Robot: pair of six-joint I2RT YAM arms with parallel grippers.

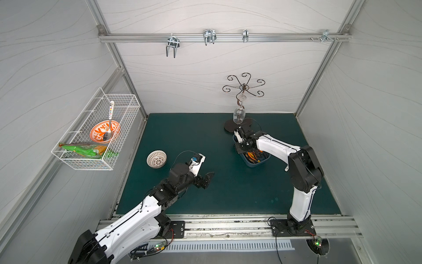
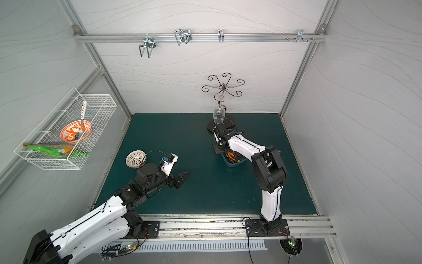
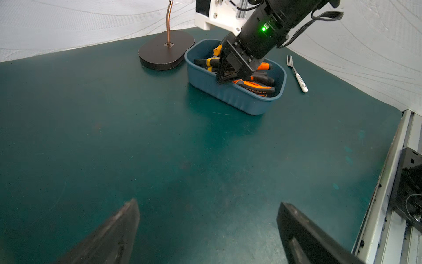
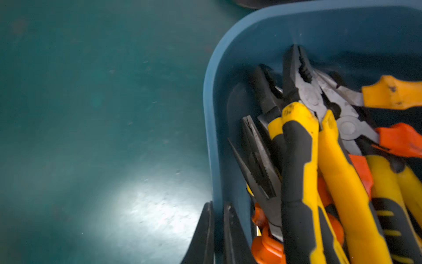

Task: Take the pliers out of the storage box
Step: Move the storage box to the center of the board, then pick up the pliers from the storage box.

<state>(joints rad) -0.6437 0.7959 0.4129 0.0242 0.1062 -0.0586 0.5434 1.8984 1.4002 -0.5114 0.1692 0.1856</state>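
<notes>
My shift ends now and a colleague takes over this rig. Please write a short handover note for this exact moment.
The left gripper is open and empty, above the green mat, apart from the box.
The right gripper is shut on the wall of the blue storage box, one finger inside, one outside.
The pliers that show all lie piled in the box; none is on the mat.
Done: only the box wall is gripped. Left: take every pair of pliers out.
</notes>
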